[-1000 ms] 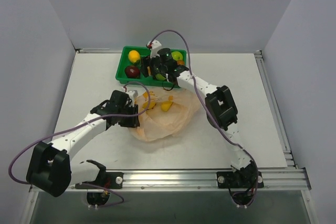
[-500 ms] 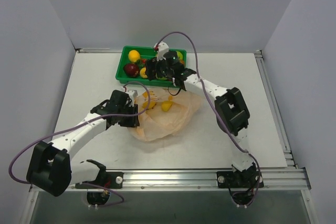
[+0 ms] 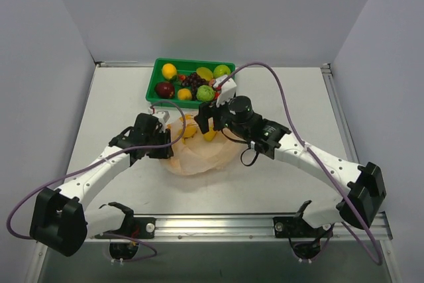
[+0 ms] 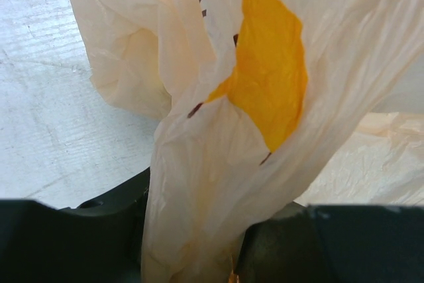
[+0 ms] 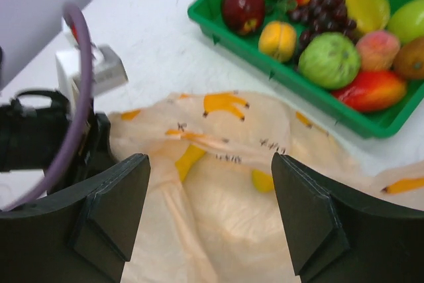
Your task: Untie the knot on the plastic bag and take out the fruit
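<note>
The pale peach plastic bag (image 3: 199,154) lies crumpled mid-table, mouth towards the tray. My left gripper (image 3: 165,145) is shut on the bag's left edge; in the left wrist view a bunched fold of the plastic bag (image 4: 199,183) runs down between the jaws of the left gripper (image 4: 199,256). My right gripper (image 3: 207,124) hovers open over the mouth of the bag (image 5: 225,230), nothing between the right gripper's (image 5: 211,190) fingers. Yellow fruit shows inside: a banana-like piece (image 5: 189,160) and a small lemon-like one (image 5: 263,180). The knot is out of view.
A green tray (image 3: 151,96) stands at the back behind the bag, holding several fruits, among them a dark red apple (image 5: 242,8), purple grapes (image 5: 318,14) and a green fruit (image 5: 329,59). The tray's near wall (image 5: 232,44) lies close to the bag.
My right arm has drawn back from over the tray and now has its gripper above the bag's mouth. The left gripper has kept its hold on the bag.
</note>
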Tool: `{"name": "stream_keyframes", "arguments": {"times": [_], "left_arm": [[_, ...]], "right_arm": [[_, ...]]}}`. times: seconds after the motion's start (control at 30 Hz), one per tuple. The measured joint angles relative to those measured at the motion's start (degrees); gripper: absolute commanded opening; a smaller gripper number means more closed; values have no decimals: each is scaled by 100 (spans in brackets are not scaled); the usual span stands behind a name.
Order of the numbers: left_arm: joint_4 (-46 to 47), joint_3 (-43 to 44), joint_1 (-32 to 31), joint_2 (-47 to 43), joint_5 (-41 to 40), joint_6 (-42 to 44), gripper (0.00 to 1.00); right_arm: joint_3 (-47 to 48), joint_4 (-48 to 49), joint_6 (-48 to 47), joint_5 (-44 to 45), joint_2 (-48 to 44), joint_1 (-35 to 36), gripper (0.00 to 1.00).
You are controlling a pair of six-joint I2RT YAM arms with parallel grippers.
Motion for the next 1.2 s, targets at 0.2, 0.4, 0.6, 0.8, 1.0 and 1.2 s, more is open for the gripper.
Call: {"name": "stream_keyframes", "arguments": {"times": [0.2, 0.4, 0.6, 0.8, 1.0, 1.2], "left_arm": [[0, 0, 0, -72, 13, -9, 43], [0, 0, 0, -138, 79, -11, 43], [0, 0, 0, -173, 96, -9, 43], [0, 0, 0, -173, 149, -11, 43], [2, 0, 0, -173, 210, -11, 43], [4, 0, 0, -173, 236, -9, 43]], "right_arm": [[-640, -302, 752, 177, 195, 313, 71], [-636, -243, 1427, 640, 1279, 516, 71], [-527, -59, 1891, 1665, 2256, 415, 77], [-260, 426, 2225, 2424, 2872, 225, 84], [-4, 979, 2549, 2837, 3357, 122, 82], [195, 1279, 2662, 3071, 3735, 72, 62]]}}
